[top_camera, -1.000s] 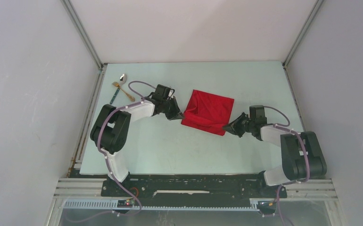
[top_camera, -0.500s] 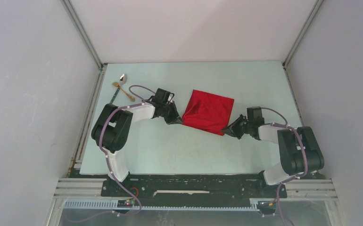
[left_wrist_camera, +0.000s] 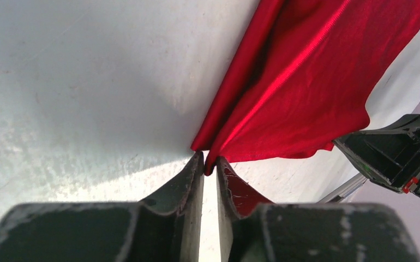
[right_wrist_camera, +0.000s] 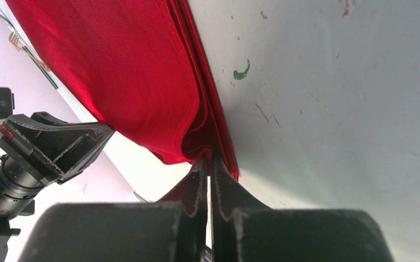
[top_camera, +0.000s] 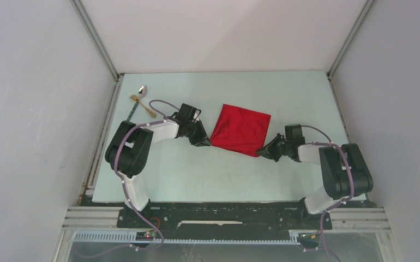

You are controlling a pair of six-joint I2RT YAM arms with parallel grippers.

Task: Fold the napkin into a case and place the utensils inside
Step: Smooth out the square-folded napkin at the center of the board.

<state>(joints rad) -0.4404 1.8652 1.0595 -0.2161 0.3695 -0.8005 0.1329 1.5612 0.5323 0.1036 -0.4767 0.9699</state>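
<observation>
The red napkin (top_camera: pixel 240 130) lies folded into a rough square, slightly rumpled, mid-table. My left gripper (top_camera: pixel 205 142) sits at its near-left corner. In the left wrist view its jaws stand a narrow gap apart, with the napkin (left_wrist_camera: pixel 306 82) corner tip loose between the fingertips (left_wrist_camera: pixel 196 164). My right gripper (top_camera: pixel 262 151) is at the near-right corner, shut on the napkin's (right_wrist_camera: pixel 120 82) layered edge. The utensils lie at the far left: a silver spoon (top_camera: pixel 141 89) with a teal handle and a gold fork (top_camera: pixel 142 105).
White walls enclose the pale table (top_camera: pixel 197 174) on three sides, with a metal rail (top_camera: pixel 101 142) along the left edge. The right arm's gripper shows in the left wrist view (left_wrist_camera: pixel 399 153), and the left arm's in the right wrist view (right_wrist_camera: pixel 49 147).
Both grippers drew slightly toward the near edge with the napkin's corners. The left jaws, shut on the corner before, have parted a little.
</observation>
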